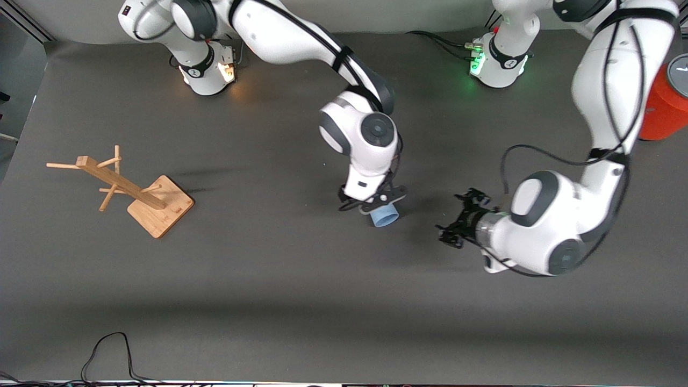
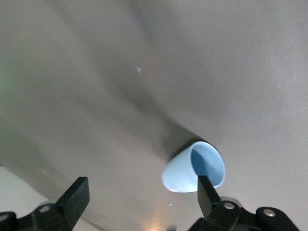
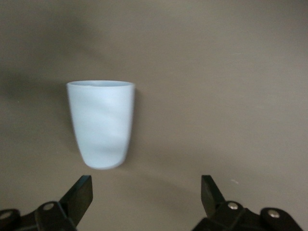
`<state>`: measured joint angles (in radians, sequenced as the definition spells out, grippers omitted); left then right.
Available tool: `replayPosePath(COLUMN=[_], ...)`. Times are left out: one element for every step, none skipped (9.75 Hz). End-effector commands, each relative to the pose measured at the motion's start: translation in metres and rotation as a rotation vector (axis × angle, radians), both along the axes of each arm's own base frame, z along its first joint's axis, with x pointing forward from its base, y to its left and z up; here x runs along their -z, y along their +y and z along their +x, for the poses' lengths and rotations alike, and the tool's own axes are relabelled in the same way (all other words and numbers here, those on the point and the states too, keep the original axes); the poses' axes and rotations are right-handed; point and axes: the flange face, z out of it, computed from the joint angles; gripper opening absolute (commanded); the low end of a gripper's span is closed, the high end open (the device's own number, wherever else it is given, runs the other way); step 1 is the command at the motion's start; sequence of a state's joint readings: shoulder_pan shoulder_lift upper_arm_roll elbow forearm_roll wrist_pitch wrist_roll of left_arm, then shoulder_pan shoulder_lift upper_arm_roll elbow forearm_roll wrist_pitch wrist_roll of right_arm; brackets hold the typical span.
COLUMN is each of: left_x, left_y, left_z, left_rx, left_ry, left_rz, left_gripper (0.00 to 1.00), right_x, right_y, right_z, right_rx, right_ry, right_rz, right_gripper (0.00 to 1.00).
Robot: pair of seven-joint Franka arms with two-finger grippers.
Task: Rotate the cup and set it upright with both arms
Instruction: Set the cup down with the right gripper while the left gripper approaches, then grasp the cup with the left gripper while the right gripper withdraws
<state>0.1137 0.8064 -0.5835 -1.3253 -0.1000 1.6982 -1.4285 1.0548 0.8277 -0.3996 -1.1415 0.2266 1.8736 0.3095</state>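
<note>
The light blue cup point(image 1: 385, 216) lies on its side on the dark table, near the middle. My right gripper point(image 1: 376, 206) hangs just above it, pointing down. In the right wrist view the cup point(image 3: 101, 124) shows side-on, its base end close to the open gripper point(image 3: 144, 197), outside the fingers. My left gripper point(image 1: 461, 222) is open and well above the table, toward the left arm's end from the cup, aimed at it. In the left wrist view the cup's open mouth point(image 2: 194, 168) faces the open, empty gripper point(image 2: 142, 197).
A wooden peg rack point(image 1: 134, 188) on a square base stands toward the right arm's end. An orange cylinder with a grey top point(image 1: 664, 110) stands by the left arm's end. A black cable point(image 1: 107, 349) lies at the table's near edge.
</note>
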Motion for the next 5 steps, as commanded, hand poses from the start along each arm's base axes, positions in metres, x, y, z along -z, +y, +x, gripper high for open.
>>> replayPosePath(left_x=[0.032, 0.049, 0.060, 0.069, 0.077], left_y=[-0.050, -0.072, -0.090, -0.104, -0.115], left_z=[-0.004, -0.009, -0.013, -0.019, -0.028], left_rx=[-0.057, -0.092, -0.115, -0.105, -0.090], left_ry=[0.014, 0.016, 0.015, 0.024, 0.031], left_rz=[0.007, 0.015, 0.020, 0.033, 0.067], left_gripper=[1.00, 1.00, 1.00, 1.00, 1.00], right_x=[-0.086, -0.119, -0.152, -0.179, -0.204], right_y=[-0.097, -0.139, -0.172, -0.208, -0.247], right_z=[0.000, 0.007, 0.011, 0.017, 0.025], right_rx=[0.016, 0.028, 0.055, 0.098, 0.125], right_ry=[0.030, 0.050, 0.063, 0.078, 0.079], right_rz=[0.030, 0.037, 0.045, 0.048, 0.064], right_gripper=[1.00, 1.00, 1.00, 1.00, 1.00])
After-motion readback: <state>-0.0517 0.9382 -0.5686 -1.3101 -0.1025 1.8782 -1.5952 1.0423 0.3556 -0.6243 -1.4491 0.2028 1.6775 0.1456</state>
